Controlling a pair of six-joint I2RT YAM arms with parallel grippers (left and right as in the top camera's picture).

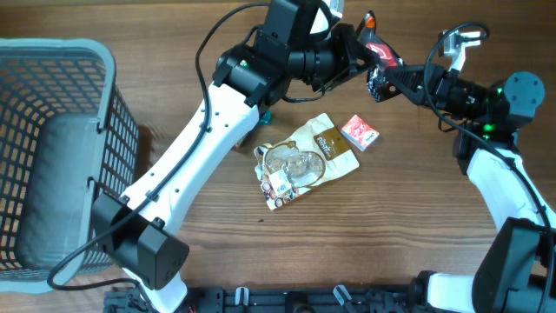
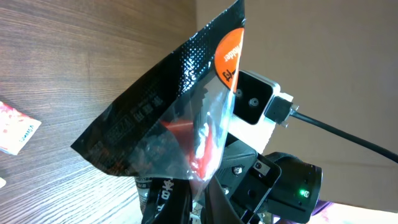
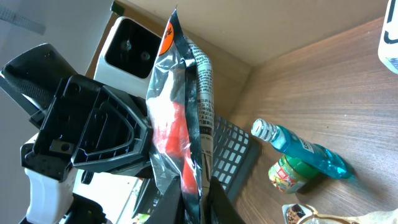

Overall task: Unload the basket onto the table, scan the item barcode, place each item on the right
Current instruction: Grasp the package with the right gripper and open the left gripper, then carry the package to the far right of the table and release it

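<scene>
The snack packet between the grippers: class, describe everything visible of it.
The snack packet is a crinkled glossy plastic pouch, black with fine print, an orange round label near one corner and a clear window showing red contents. It is held above the table, pinched by the left gripper and the right gripper.

Clad in white shells along the links (image 1: pixel 187 161), black at joints (image 1: pixel 252 74), left hand (image 2: pixel 196 200) and right hand (image 3: pixel 199 200); strung with black cables (image 2: pixel 339 129); dotted with small green lamps (image 2: pixel 304 193).

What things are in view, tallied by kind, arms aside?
Packets: 3 (snack packet, tan pouch, red-and-white packet)
Bottles: 1 (blue bottle)
Jars: 1 (green jar)
Baskets: 1 (grey basket)
Other items: 1 (white item)
Total: 7
</scene>
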